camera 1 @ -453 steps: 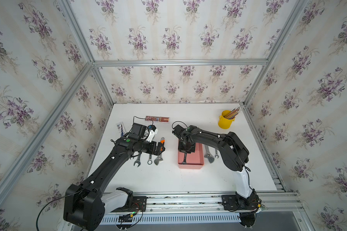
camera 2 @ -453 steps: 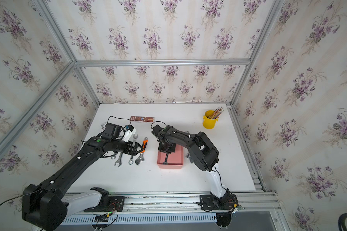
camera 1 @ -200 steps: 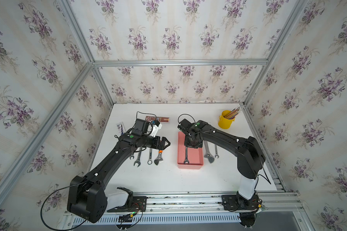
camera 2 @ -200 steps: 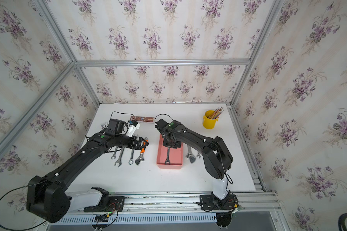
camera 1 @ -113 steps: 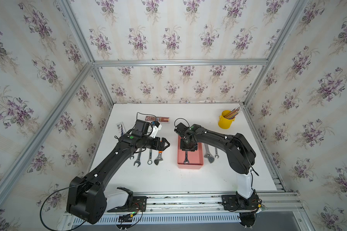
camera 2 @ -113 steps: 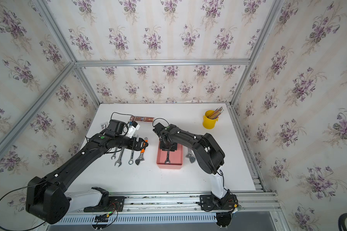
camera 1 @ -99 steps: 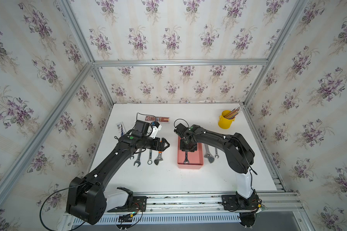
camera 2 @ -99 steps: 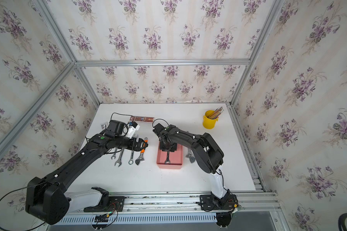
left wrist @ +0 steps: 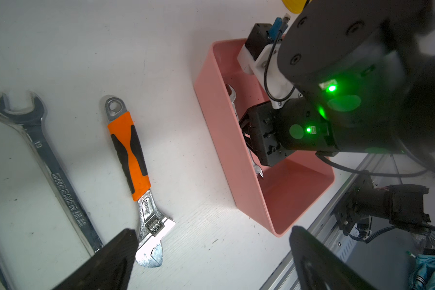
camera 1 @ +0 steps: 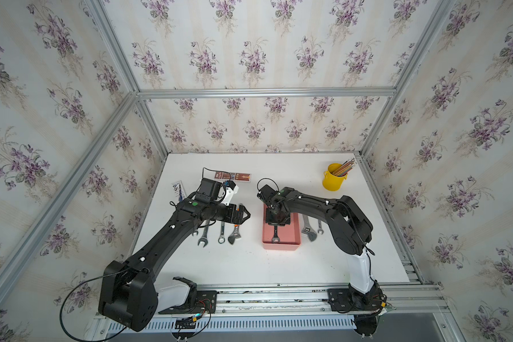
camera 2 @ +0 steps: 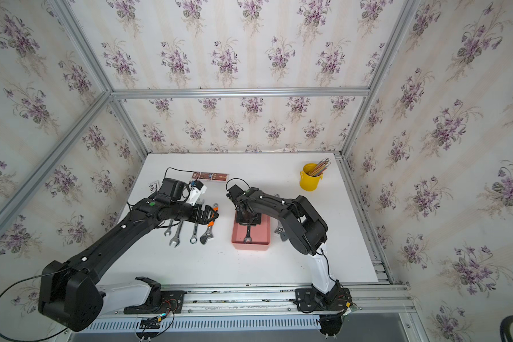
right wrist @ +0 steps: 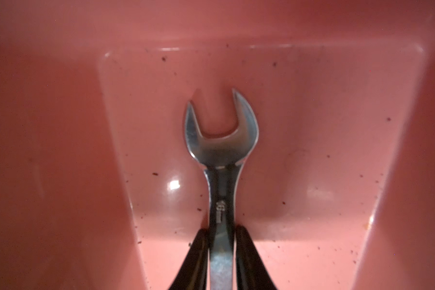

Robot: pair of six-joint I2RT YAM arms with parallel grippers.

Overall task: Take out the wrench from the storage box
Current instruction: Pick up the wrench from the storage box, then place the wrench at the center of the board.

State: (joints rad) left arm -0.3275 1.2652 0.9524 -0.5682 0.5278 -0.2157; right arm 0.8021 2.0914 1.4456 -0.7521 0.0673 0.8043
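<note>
Your white table (camera 1: 249, 266) stands inside floral-papered walls (camera 1: 249, 53). The wrench (right wrist: 220, 140) lies in the storage box (camera 1: 280, 247), its shank pinched between your right gripper's (right wrist: 221, 229) 2 fingers. Your left gripper (camera 1: 246, 213) gapes wide, empty.

**Colours on the white table (camera 1: 249, 266).**
Salmon-pink storage box (camera 1: 281, 247) holds a silver wrench (right wrist: 221, 150); beside the box, an adjustable wrench (left wrist: 129, 155) with orange-and-black handle; beyond the box, a yellow cup (camera 1: 332, 182); cream striped walls (camera 1: 264, 44) bear purple flowers.

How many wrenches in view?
7. Four wrenches left of the storage box, one wrench inside, pinched by the right gripper, two wrenches right of it. Arms may hide others.
</note>
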